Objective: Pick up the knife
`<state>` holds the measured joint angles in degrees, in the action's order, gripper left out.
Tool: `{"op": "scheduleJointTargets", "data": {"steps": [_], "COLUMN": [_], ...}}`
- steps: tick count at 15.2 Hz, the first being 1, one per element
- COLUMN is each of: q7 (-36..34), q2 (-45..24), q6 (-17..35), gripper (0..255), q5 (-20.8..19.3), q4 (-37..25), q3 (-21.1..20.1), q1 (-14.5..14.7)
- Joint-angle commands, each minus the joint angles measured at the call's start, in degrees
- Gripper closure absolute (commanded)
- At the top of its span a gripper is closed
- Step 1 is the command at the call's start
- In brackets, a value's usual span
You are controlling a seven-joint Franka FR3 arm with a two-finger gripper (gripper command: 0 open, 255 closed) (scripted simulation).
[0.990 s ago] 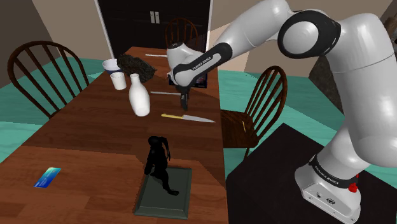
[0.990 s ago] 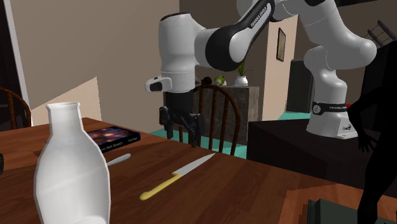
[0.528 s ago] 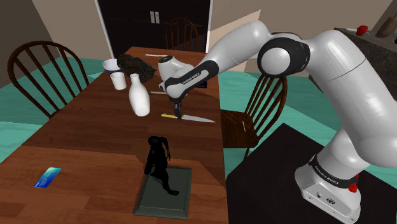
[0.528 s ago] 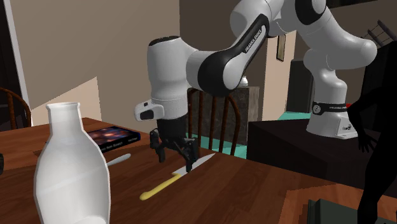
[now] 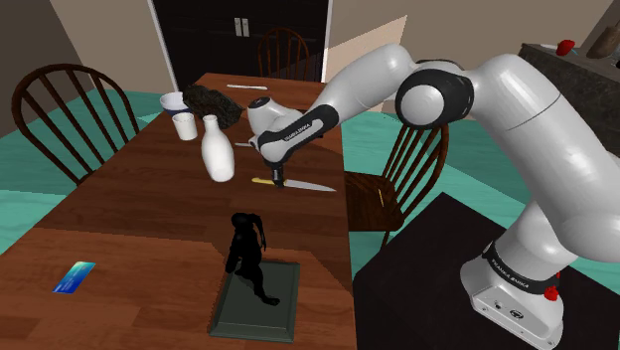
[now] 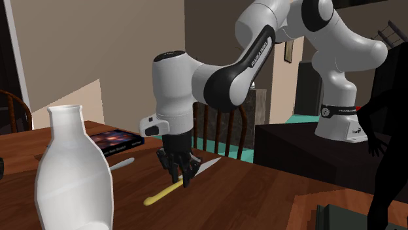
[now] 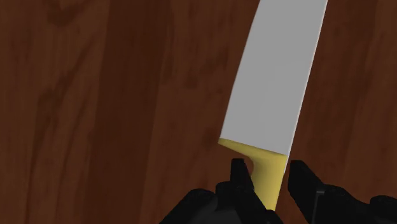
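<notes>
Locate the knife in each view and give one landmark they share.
Shoulder view: knife centre, by the table edge on that view's right.
Second exterior view: knife low centre, on the table.
Wrist view: knife blade ahead of the gripper.
Shared landmark: the gripper straddling the handle beside the blade.

White arm (image 5: 556,129), dark joints, black jaws

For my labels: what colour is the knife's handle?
Yellow. The knife handle shows best in the wrist view.

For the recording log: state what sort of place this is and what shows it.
Probably a dining room in a house: a long wooden table, wooden chairs beside it, and a bowl, cup and knife on it.
</notes>
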<state>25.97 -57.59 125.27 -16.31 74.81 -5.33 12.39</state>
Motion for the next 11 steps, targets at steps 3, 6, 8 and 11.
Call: {"op": "scheduleJointTargets", "data": {"steps": [3,6,8,11], "q7": [0.0,0.0,0.0,0.2], "q2": [0.0,-0.1,-0.1,1.8], "q6": [0.0,0.1,0.0,-0.9], "gripper": [255,255,255,255], "q5": [0.0,0.0,0.0,0.1], "q4": [0.0,0.0,0.0,0.8], "q3": [0.0,0.0,0.0,-0.2], "q1": [0.0,0.0,0.0,-0.1]}}
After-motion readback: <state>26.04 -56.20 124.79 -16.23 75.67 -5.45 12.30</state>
